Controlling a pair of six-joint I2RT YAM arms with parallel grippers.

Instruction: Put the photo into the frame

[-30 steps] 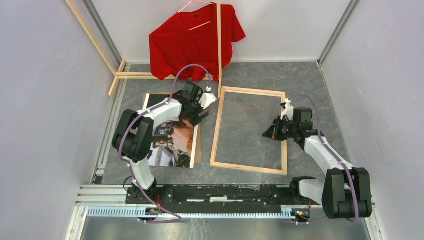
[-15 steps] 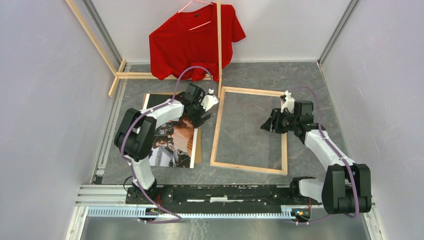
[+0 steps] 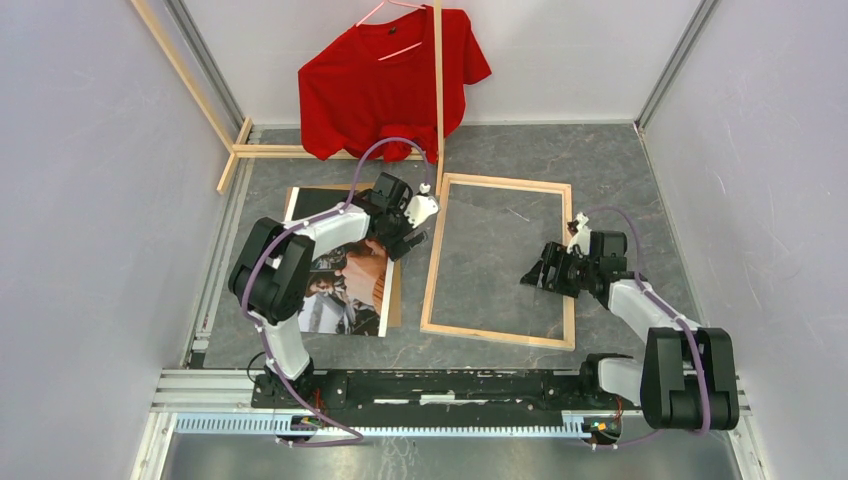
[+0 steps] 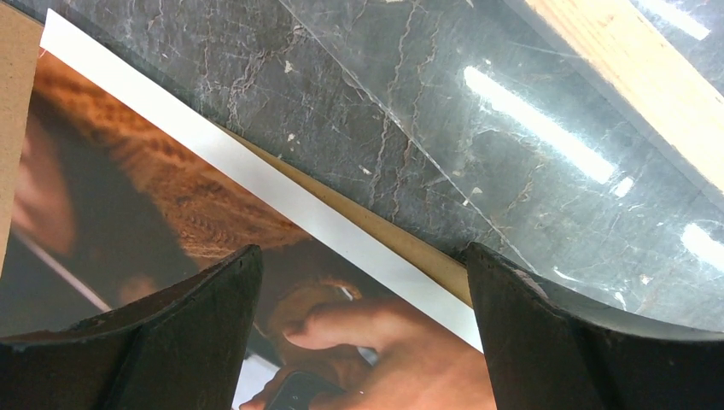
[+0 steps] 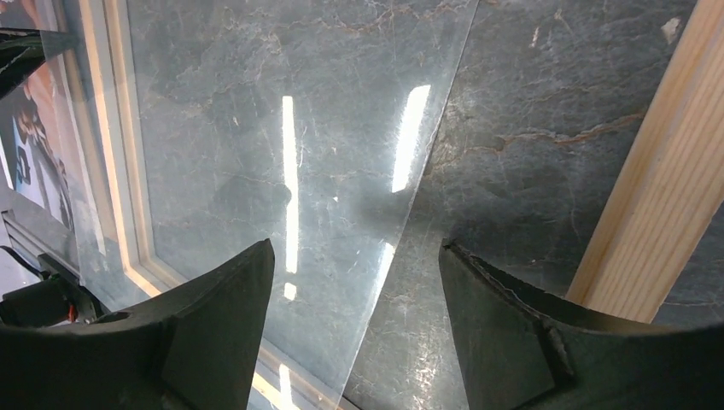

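The photo (image 3: 345, 295) lies face up on the floor at the left, on a brown cardboard sheet (image 4: 408, 248) that sticks out along its edge. The frame (image 3: 497, 336) lies flat to its right, pale wood upward. My left gripper (image 3: 405, 238) hovers open over the photo's right edge (image 4: 282, 192), its fingers straddling the white border, nothing between them. My right gripper (image 3: 537, 272) is open inside the frame near its right rail (image 5: 666, 188). It stands over the edge of a clear sheet (image 5: 256, 128) that lies over the frame.
A red T-shirt (image 3: 390, 80) hangs on a pale wooden rack (image 3: 438, 95) at the back, just beyond the frame's top corner. Rack poles (image 3: 270, 151) lie along the back left floor. Walls close in on both sides.
My right gripper has gone from shut to open and has moved from the frame's right rail nearer to me. The left gripper has shifted slightly and stays open.
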